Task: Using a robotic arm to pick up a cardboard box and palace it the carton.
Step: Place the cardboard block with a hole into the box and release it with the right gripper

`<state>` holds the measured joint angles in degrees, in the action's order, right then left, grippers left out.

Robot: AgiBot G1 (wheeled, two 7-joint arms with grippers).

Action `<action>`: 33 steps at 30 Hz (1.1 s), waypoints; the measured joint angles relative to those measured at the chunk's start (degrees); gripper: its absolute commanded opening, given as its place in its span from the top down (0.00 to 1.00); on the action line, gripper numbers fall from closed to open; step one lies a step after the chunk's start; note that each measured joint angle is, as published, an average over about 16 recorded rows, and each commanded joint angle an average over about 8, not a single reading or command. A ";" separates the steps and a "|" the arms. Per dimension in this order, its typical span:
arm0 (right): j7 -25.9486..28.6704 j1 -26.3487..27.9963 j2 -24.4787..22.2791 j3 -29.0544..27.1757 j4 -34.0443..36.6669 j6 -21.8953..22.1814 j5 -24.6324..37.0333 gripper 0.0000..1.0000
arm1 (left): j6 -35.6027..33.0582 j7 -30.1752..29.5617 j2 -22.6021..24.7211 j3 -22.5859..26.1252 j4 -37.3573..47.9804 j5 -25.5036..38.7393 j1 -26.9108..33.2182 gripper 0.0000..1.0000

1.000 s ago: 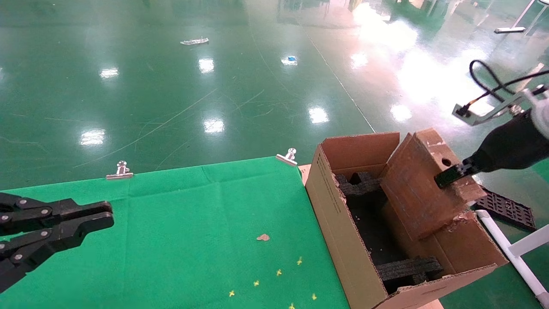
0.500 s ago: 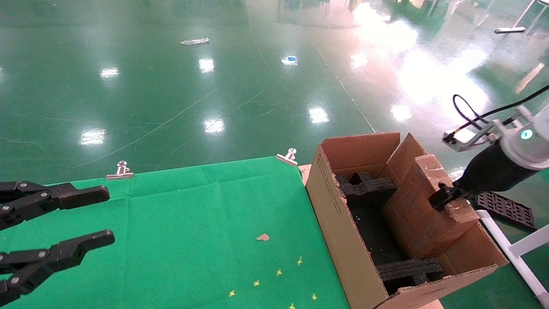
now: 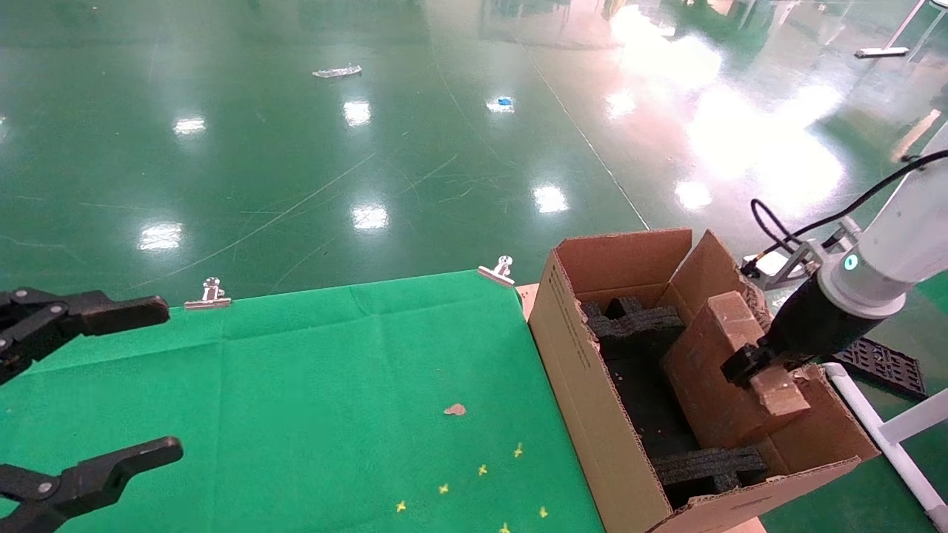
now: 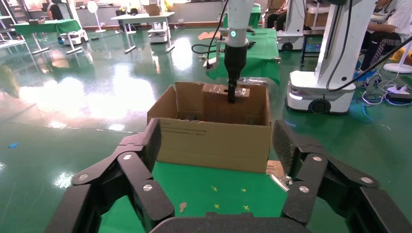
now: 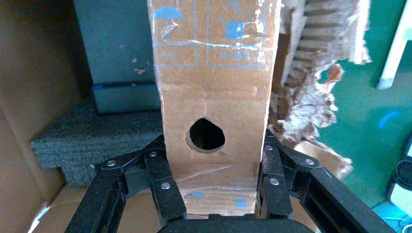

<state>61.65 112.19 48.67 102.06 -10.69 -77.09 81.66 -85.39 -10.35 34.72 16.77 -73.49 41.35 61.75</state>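
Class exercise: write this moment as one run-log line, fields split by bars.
right gripper: shut on cardboard box | box: partly down inside carton, between foam blocks | left gripper: open over green cloth, idle

A green cloth (image 3: 296,385) is spread over the table, pinned at its far edge by two metal clips (image 3: 208,295) (image 3: 497,271). A small brown scrap (image 3: 454,409) is seen lying on the cloth, with yellow marks (image 3: 481,469) scattered nearer the front. A glossy green floor (image 3: 296,148) is stretched out beyond, litter (image 3: 335,71) left on it far off. A black grid panel (image 3: 881,364) is laid on the floor at right, beside a white frame (image 3: 885,437).
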 measured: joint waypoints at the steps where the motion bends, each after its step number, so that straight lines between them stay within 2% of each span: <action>1: 0.00 -0.68 0.24 -0.11 0.39 0.61 -0.19 1.00 | 0.00 0.00 0.00 0.00 0.00 0.00 0.00 0.00; 17: -3.63 -11.93 1.51 -3.43 3.70 13.13 -5.21 1.00 | 0.02 0.03 -0.02 0.06 0.00 -0.04 0.01 0.00; 18: -3.98 -12.39 1.57 -3.55 3.85 13.57 -5.39 0.96 | 0.03 0.03 -0.03 0.06 0.00 -0.04 0.01 0.00; 25: -5.91 -14.22 2.09 -3.97 5.23 15.03 -6.03 0.08 | 0.04 0.04 -0.03 0.08 0.00 -0.06 0.02 0.00; 26: -6.12 -14.31 2.19 -3.96 5.46 15.12 -6.01 0.00 | 0.04 0.04 -0.04 0.09 0.00 -0.06 0.02 0.00; 33: -7.15 -14.25 2.89 -3.82 6.88 15.19 -5.77 0.00 | 0.05 0.06 -0.05 0.11 0.00 -0.08 0.02 0.00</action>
<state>54.49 97.93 51.57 98.25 -3.81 -61.90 75.89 -85.34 -10.29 34.68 16.88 -73.49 41.28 61.77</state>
